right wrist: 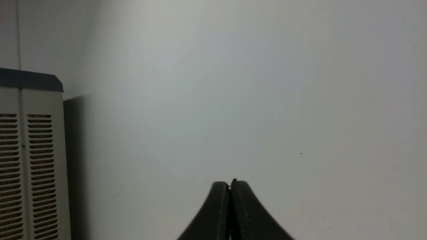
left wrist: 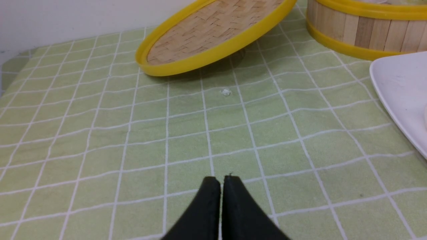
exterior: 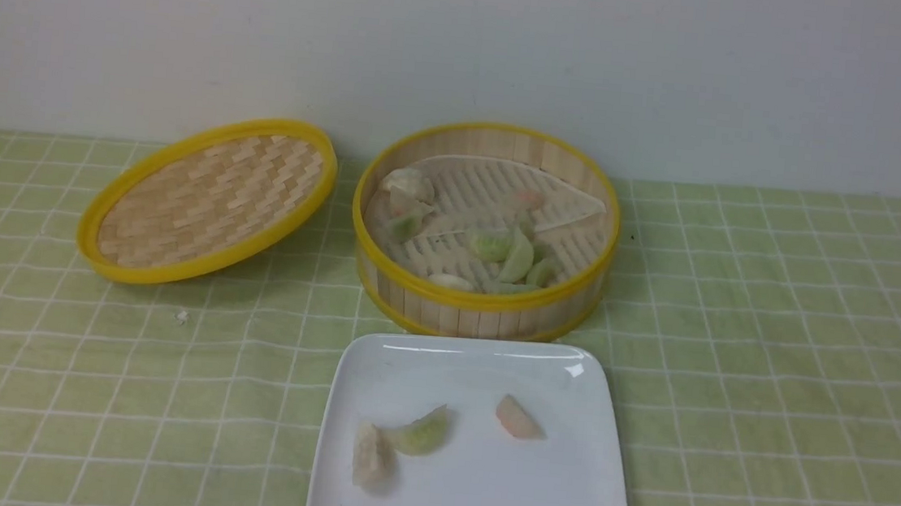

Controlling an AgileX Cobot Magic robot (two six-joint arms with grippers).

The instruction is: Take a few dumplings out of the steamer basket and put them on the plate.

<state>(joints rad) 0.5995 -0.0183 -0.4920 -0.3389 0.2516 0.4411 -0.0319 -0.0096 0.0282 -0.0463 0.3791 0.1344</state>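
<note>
Pale green checked cloth [exterior: 778,331] covers the table, and on it we take the steamer basket [exterior: 478,308] as our landmark. It stands upright near the wall [exterior: 469,43], its yellow rims ringing the bamboo side. Inside it we see a white liner [exterior: 505,188] partly folded over the slatted floor, and several dumplings: a green cluster [exterior: 511,258] toward the near side, a whitish one [exterior: 407,184] by the left wall, and a pinkish one [exterior: 524,200] farther back.

Just in front of the basket, nearly touching its lower rim, lies the white plate [exterior: 560,491]. Three dumplings rest on it: a green dumpling [exterior: 420,434] touching an off-white dumpling [exterior: 371,458], and a pink dumpling [exterior: 517,419] apart from them.

To the left of the basket sits the woven lid [exterior: 206,199], tilted, with its right edge raised toward the basket. A small white crumb [exterior: 182,316] lies on the cloth in front of the lid.

In the left wrist view our left gripper [left wrist: 220,180] hangs low over bare cloth, well to the left of the basket and plate, its black fingers [left wrist: 206,206] pressed together and holding nothing. In the right wrist view our right gripper [right wrist: 230,183] faces the plain wall beside a vented grey cabinet [right wrist: 30,156], its fingers [right wrist: 247,213] likewise closed together and empty. We cannot tell where it is relative to the basket.
</note>
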